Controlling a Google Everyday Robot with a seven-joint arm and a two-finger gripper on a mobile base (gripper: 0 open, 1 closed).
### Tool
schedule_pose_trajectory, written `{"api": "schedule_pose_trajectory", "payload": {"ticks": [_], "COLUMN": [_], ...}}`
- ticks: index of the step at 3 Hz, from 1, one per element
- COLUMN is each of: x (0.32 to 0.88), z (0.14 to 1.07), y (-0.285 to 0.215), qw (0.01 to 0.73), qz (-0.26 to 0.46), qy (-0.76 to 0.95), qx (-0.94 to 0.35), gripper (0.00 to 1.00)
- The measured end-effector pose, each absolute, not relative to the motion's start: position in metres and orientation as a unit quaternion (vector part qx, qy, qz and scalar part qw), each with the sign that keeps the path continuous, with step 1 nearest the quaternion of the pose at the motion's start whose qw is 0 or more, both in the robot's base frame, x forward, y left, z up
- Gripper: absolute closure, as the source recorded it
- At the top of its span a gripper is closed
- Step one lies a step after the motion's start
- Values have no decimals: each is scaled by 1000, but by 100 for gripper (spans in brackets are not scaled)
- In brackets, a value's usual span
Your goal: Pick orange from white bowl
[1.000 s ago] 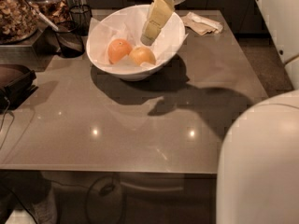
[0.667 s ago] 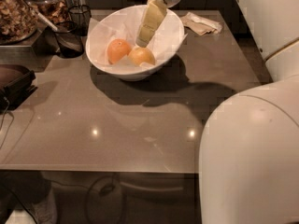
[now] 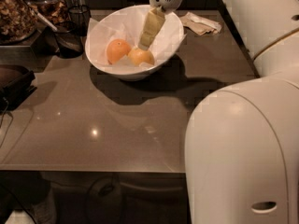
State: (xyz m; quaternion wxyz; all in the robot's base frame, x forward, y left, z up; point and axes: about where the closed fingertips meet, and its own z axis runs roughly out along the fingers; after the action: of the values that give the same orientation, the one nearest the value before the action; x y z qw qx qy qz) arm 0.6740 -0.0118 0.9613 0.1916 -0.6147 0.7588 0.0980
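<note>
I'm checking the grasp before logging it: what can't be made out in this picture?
Camera view only:
1. Whether the gripper, inside the white bowl, touches the orange: its tip overlaps the fruit's top edge.
2. The table's right front: hidden by the robot's body.
3. The containers at top left: cut off by the edge.

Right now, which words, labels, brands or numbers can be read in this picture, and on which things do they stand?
No text can be read.
The large glossy white bowl, the pale yellowish-orange round fruit and the redder orange fruit bear no print.
The robot's tool, reaching into the bowl just above the pale fruit, bears no lettering.
</note>
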Motion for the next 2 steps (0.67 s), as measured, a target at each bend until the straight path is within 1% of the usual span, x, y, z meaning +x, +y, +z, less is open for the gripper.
{"api": "schedule_pose_trajectory", "payload": {"ticks": [1, 2], "x": [675, 677], "z": [952, 944], "y": [-8, -1], "qw": [179, 168], "qz": [98, 96], "qy": [762, 759], "qx": [-615, -622], "gripper": [20, 19]}}
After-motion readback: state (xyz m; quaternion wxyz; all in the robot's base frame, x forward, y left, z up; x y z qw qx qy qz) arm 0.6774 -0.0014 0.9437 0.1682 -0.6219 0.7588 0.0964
